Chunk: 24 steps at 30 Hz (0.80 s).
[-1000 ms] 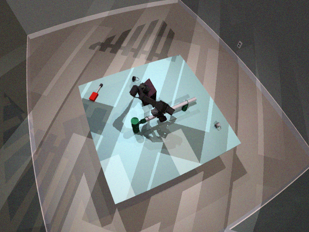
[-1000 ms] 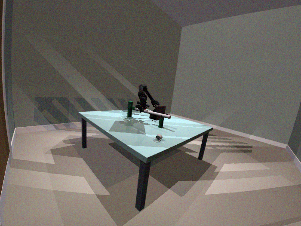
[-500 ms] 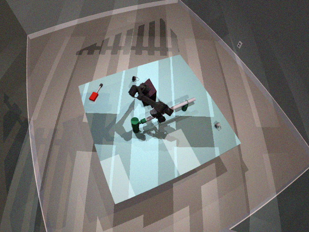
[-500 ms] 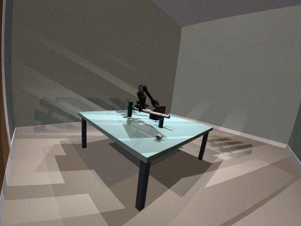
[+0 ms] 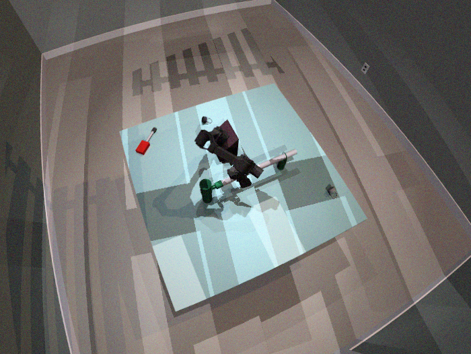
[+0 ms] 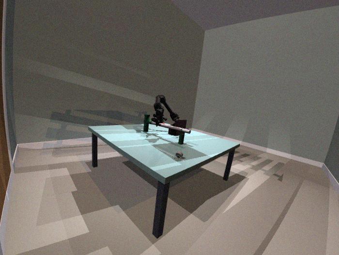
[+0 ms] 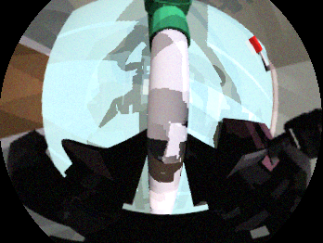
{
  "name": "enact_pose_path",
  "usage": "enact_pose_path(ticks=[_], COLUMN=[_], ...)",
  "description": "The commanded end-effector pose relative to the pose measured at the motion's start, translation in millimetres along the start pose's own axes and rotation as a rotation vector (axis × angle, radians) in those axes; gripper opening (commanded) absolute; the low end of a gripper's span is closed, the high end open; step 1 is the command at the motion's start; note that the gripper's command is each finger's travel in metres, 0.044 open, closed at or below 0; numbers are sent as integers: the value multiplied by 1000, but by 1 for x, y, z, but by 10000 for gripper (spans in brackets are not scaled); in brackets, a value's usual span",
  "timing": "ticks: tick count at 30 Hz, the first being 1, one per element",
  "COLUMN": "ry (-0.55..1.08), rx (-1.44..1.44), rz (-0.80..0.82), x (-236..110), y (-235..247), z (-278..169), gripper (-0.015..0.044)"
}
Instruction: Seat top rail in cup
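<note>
We're over the table (image 6: 131, 142) now, and the big post (image 5: 206, 190) is our landmark. The rail (image 5: 272, 161) runs away from it through the small post's loop (image 5: 282, 163), its near end meeting the green cup (image 7: 170, 15) just beside the post. Whether it's fully home we can't tell, so we'd push straight along the rail's line, level, keeping the band up high. Our gripper (image 7: 165, 163) is clamped on the rail near the cup, fingers partly apart around it.
</note>
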<state>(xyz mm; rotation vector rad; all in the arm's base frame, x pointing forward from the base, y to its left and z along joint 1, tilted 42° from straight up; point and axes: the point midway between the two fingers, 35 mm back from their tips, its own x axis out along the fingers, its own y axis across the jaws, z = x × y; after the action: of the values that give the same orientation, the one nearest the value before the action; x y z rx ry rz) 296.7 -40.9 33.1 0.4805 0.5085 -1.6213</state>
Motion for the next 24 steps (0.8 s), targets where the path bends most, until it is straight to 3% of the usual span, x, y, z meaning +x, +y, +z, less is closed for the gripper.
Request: enact_pose_path(ticks=[1, 3, 13, 20, 24], ry=[-2, -2, -1, 5, 5], rx=[1, 1, 1, -1, -2], rz=[5, 5, 5, 4, 2], x=[-1, -1, -2, -24, -42], y=[0, 0, 0, -1, -3], z=[-1, -1, -1, -15, -26], gripper=[0, 0, 263, 440, 440])
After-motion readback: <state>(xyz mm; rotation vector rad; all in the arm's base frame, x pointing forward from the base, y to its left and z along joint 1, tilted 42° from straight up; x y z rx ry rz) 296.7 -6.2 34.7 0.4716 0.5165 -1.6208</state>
